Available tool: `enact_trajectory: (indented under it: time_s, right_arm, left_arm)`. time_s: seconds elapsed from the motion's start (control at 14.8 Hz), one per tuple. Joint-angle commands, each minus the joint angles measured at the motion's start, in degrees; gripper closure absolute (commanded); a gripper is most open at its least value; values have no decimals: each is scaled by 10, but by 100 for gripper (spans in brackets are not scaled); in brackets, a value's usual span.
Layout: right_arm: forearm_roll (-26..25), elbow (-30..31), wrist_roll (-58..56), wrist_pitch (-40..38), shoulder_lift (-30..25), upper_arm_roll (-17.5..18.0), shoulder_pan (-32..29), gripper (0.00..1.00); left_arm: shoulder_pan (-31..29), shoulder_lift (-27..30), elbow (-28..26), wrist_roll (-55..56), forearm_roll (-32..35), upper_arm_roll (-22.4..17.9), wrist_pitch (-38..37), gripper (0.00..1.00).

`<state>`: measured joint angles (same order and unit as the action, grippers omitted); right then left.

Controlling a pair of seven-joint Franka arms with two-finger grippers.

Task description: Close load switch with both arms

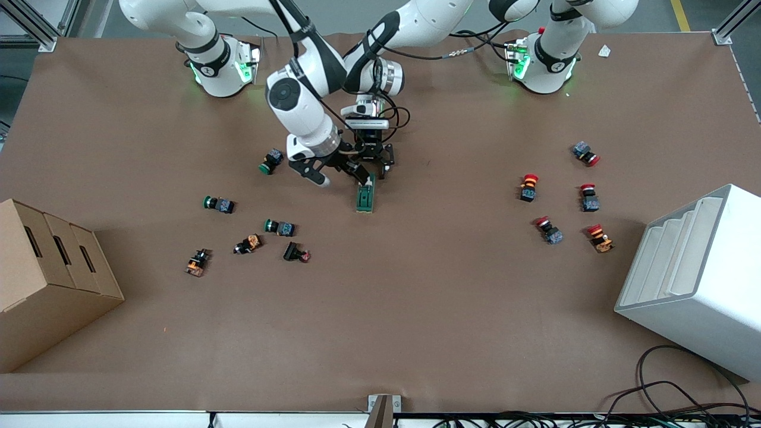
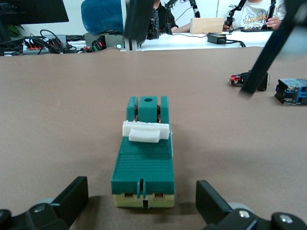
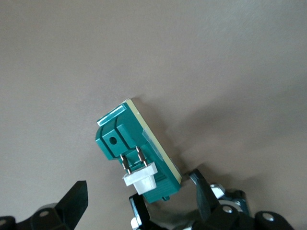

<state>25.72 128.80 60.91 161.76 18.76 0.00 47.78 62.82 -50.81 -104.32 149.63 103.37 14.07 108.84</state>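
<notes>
Counter (image 1: 416,309): brown surface carrying everything.
White bin (image 1: 695,279): at the counter's 4 o'clock, toward the left arm's end.
Cardboard box (image 1: 47,279): at the counter's 8 o'clock, toward the right arm's end.
Left end effector (image 1: 376,169): low at the load switch's 12 o'clock end, fingers spread wide, one on each side of that end, gripping nothing.
Right end effector (image 1: 337,173): at the load switch's 10 o'clock, fingers parted, holding nothing; whether a fingertip touches the switch cannot be told.
Load switch (image 1: 365,198): dark-green block lying flat near the counter's middle, long axis running 12 to 6 o'clock, white lever (image 2: 145,131) across its top.
Red-capped buttons (image 1: 565,196): cluster at the switch's 3 o'clock, well apart.
Green-capped buttons (image 1: 250,220): scattered at its 8 o'clock.
</notes>
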Motion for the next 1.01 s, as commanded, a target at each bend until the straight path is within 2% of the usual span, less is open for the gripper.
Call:
enact_trajectory:
  time_s: [0.0,0.27,0.54,0.94]
  right_arm:
    - [20,2,10,48,26,-4,21,0]
    - [59,-3,11,93,51,-5,40,0]
    - [87,-25,11,101,73,-5,63,0]
    - [94,-33,11,116,81,-5,68,0]
  left_arm:
    - [-9,-26,18,5,6,-4,5,0]
    - [-9,-26,18,6,6,-4,5,0]
    - [-9,-26,18,6,6,-4,5,0]
    - [-9,-27,18,7,6,-4,6,0]
